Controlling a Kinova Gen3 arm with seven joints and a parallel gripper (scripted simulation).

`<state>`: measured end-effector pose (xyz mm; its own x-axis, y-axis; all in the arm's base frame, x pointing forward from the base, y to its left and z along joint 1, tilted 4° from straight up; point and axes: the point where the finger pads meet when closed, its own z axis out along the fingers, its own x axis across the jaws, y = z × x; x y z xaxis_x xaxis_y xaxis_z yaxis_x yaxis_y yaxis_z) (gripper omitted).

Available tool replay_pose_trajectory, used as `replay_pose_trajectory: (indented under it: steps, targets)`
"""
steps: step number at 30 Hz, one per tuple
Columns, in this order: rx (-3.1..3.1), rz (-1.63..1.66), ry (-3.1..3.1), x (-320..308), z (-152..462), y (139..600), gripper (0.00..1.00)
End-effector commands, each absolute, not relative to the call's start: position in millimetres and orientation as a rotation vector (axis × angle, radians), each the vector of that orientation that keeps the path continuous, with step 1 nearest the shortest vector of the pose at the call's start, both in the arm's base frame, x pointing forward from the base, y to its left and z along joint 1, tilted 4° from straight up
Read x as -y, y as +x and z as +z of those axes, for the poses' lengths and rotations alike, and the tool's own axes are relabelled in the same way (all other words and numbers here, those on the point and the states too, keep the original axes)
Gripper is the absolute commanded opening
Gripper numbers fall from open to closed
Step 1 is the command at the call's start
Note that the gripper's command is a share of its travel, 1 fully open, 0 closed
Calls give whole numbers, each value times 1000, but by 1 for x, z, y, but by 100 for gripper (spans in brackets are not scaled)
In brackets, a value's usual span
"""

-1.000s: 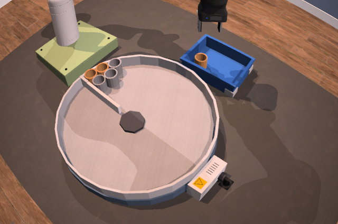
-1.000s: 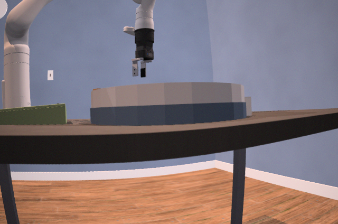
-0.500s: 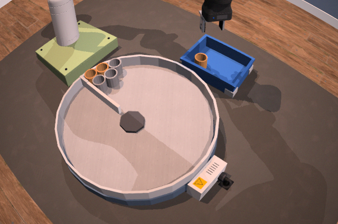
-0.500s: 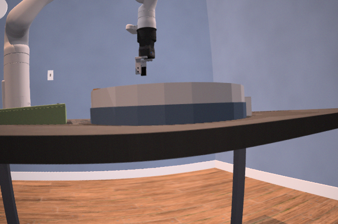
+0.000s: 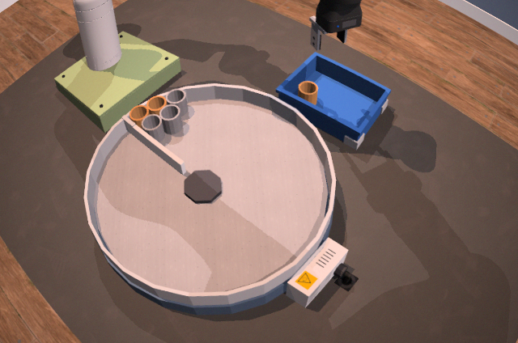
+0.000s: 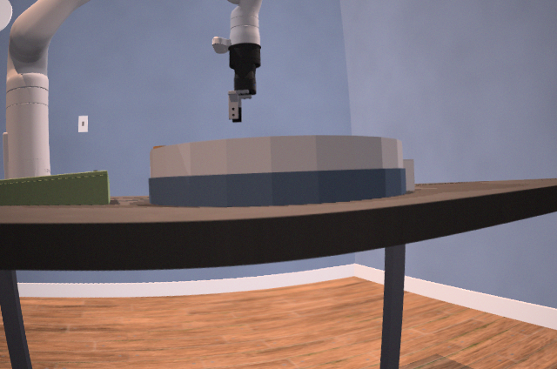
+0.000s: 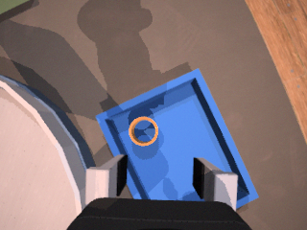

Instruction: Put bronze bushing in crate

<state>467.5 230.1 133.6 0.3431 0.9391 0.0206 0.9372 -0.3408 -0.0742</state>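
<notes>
A bronze bushing (image 5: 309,98) (image 7: 143,144) stands upright in the blue crate (image 5: 330,120) (image 7: 223,129), near one corner. My gripper (image 5: 330,44) (image 6: 235,120) (image 7: 159,170) is open and empty, high above the crate. Nothing touches its fingers. On the turning table (image 5: 259,155) (image 6: 292,153) (image 7: 29,163), two bronze bushings, one at the left (image 5: 139,114) and one beside it (image 5: 156,103), stand against the rim. Three grey bushings, at the front (image 5: 152,129), in the middle (image 5: 171,120) and at the back (image 5: 178,100), stand close beside them. The crate is hidden in the exterior view.
A pale divider bar (image 5: 154,145) runs from the turning table's rim towards its dark hub (image 5: 202,186), next to the bushings. A white motor box (image 5: 317,272) juts from the near right side. The arm's green base (image 5: 137,84) (image 6: 58,189) stands behind the bushings.
</notes>
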Motion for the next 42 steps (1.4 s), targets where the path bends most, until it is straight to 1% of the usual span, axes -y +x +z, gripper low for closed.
replay_pose_trajectory:
  steps: [1,6,11,23,28,42]
  targets:
    - [1757,38,-2516,-229,134,468,100]
    - [1757,38,-2516,-229,134,468,100]
    - [2009,25,-2317,-230,140,476,100]
    - [2009,25,-2317,-230,140,476,100]
    - [2240,13,-2093,-231,145,484,100]
    - [2240,12,-2093,-231,146,484,100]
